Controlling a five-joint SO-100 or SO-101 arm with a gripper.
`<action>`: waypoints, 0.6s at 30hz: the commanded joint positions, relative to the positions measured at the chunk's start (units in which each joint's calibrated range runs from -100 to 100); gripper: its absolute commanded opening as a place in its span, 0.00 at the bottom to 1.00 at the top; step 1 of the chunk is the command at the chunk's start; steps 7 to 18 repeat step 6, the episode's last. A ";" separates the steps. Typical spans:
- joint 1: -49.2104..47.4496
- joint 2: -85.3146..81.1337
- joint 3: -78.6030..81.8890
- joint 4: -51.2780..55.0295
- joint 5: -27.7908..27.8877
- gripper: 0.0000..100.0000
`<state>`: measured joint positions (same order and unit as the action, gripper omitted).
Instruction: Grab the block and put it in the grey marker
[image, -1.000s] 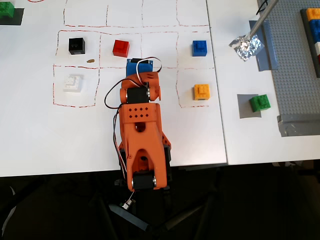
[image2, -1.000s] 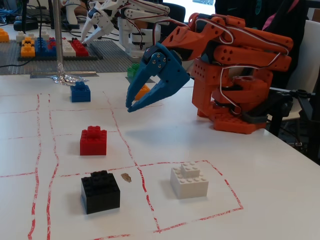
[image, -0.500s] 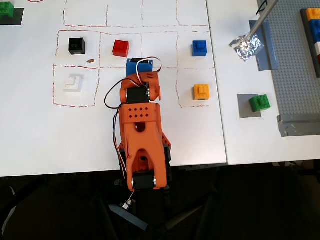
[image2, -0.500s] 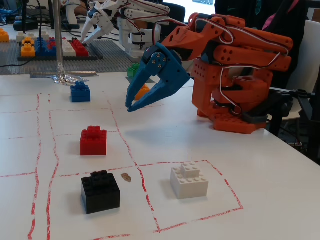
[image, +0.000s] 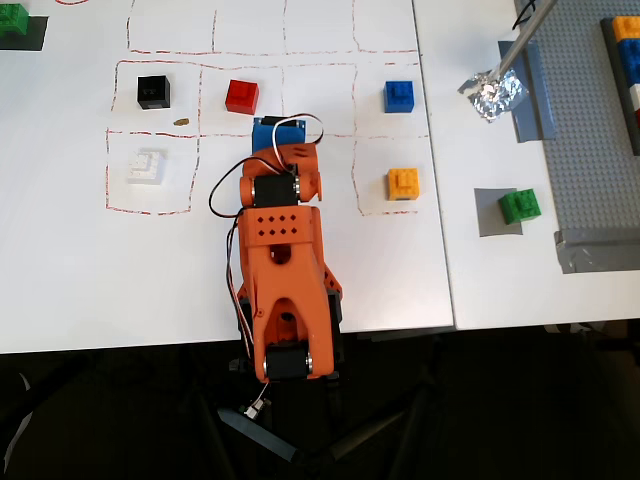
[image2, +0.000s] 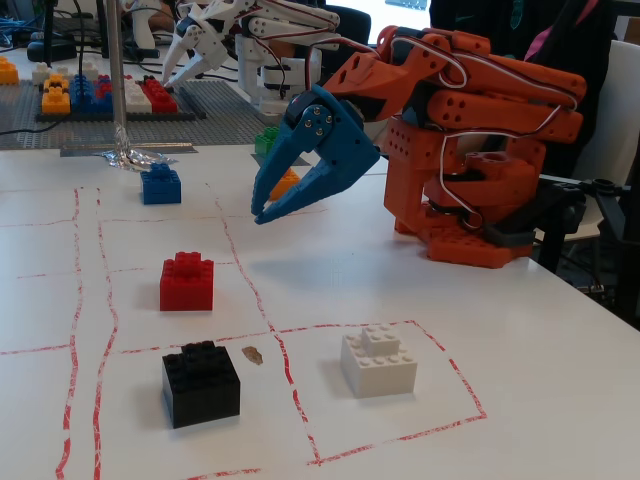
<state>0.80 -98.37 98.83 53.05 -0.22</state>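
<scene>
The green block (image: 520, 206) rests on the right-hand part of the grey marker (image: 491, 213), overlapping its right edge in the overhead view; on that showing the placement appears done, or very nearly so, though the block sits off-centre on the patch. The end effector (image2: 262, 211) is closed and empty: in the fixed view its blue jaws are shut, tips pointing down above the table (image: 60, 270) and touching nothing. The arm is folded back over its base, and in the overhead view block and marker lie well apart from the end effector, to its right and slightly nearer the table's front edge. What may remain is only a check of the seating; no grasp is in hand. Count of loose bricks inside the red-lined grid: one black brick (image: 153, 91), one red brick (image: 242, 96), one white brick (image: 147, 165), one blue brick (image: 400, 95) and one orange-yellow brick (image: 403, 184), five in all, none touching the end effector. A second green brick (image: 13, 19) sits on a dark patch at the far upper left of the overhead view, well apart from the end effector. One piece of crumpled foil (image: 493, 93) lies at the foot of a metal rod (image: 524, 36), to the upper right. One studded baseplate (image: 595, 150) carries further bricks at the frame edge; these are cut off and I cannot count them reliably. One small brown speck (image: 181, 122) lies beside the black brick.
</scene>
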 joint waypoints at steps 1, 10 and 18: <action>-0.40 -1.20 0.90 -1.46 0.63 0.00; -0.40 -1.20 0.90 -1.46 0.63 0.00; -0.40 -1.20 0.90 -1.46 0.63 0.00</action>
